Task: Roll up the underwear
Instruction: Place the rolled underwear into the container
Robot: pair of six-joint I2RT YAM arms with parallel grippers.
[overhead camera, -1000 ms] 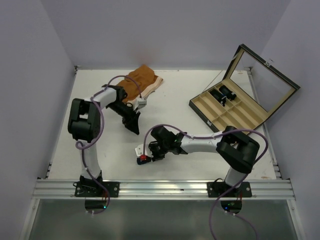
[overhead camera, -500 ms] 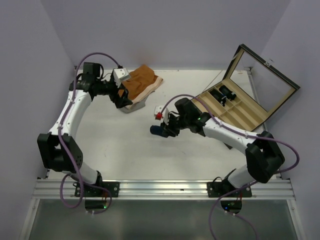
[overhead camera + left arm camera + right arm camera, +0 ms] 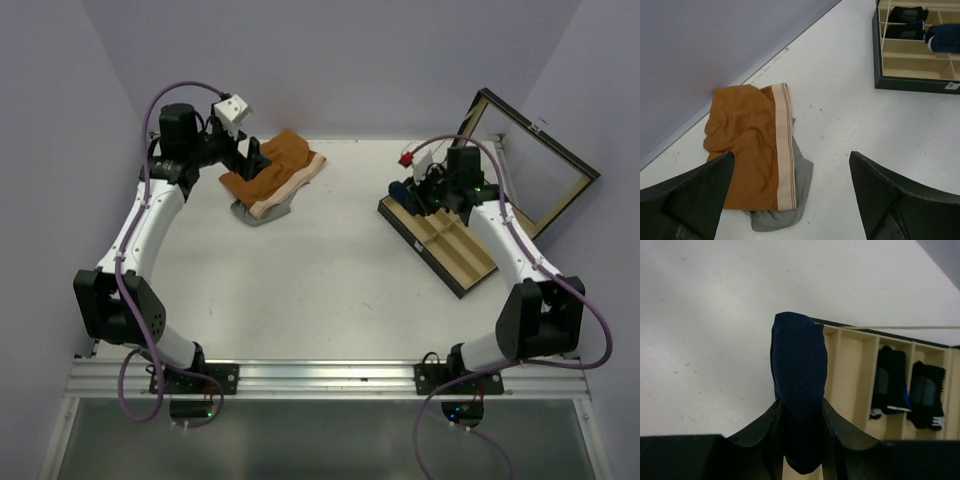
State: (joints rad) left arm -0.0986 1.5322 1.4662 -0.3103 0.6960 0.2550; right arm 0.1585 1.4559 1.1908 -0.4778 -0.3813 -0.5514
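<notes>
Top: left gripper [image 3: 256, 165] hangs over the orange shorts [image 3: 285, 160]; right gripper [image 3: 412, 190] sits at the divider box's [image 3: 455, 255] far-left corner.
Left wrist: jaws spread wide, nothing between them. Shorts are crumpled, with a striped cream waistband; a grey garment [image 3: 790, 200] pokes out underneath, on the white bench [image 3: 865, 125].
Right wrist: gripper clamped on the underwear [image 3: 799, 375] (smooth navy cylinder, tightly rolled), over the box's edge. Black rolls [image 3: 890, 385] sit in the tan cells.

No word, brand, number or sign can be read anywhere, and the small white tag [image 3: 952, 86] on the near wall of the divided box [image 3: 910, 84] is too blurred to make out.
</notes>
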